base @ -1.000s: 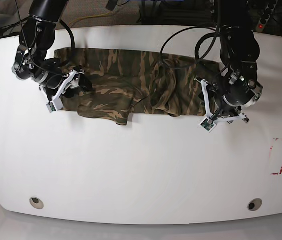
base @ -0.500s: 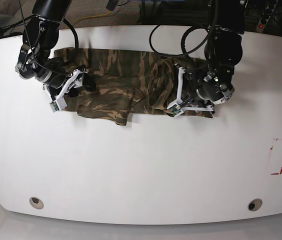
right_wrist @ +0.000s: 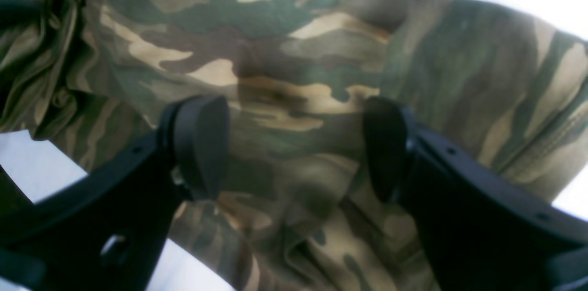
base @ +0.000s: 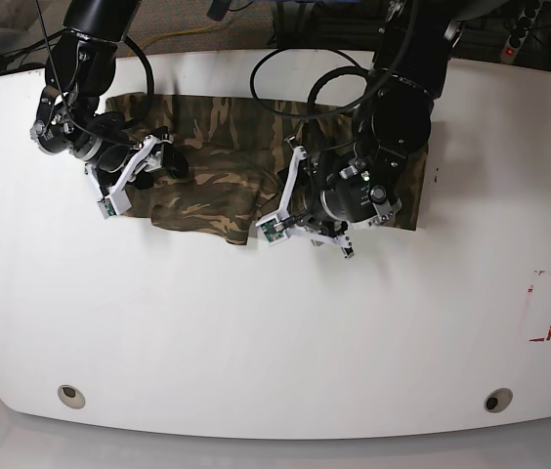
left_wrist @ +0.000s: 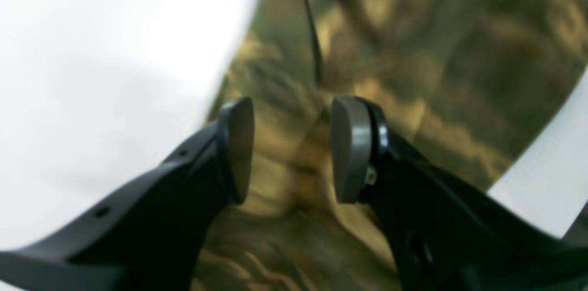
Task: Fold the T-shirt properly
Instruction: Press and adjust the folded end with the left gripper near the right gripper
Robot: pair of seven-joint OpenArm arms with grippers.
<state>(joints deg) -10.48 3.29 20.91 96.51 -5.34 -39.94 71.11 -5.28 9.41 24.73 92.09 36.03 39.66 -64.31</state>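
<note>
Both claws gape over the T-shirt (base: pixel 217 166), left claw (left_wrist: pixel 291 148) narrower than right claw (right_wrist: pixel 294 144), neither pinching cloth.

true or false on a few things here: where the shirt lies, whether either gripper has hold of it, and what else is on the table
1. The T-shirt lies bunched along the far side of the table. True.
2. The left gripper is clamped shut on cloth. False: its jaws stand apart above the shirt.
3. The right gripper is open over the camouflage cloth. True.
4. The shirt is already folded into a neat square. False: it is spread out and rumpled.
5. A red marking shows near the table's edge, apart from the shirt. True.
</note>
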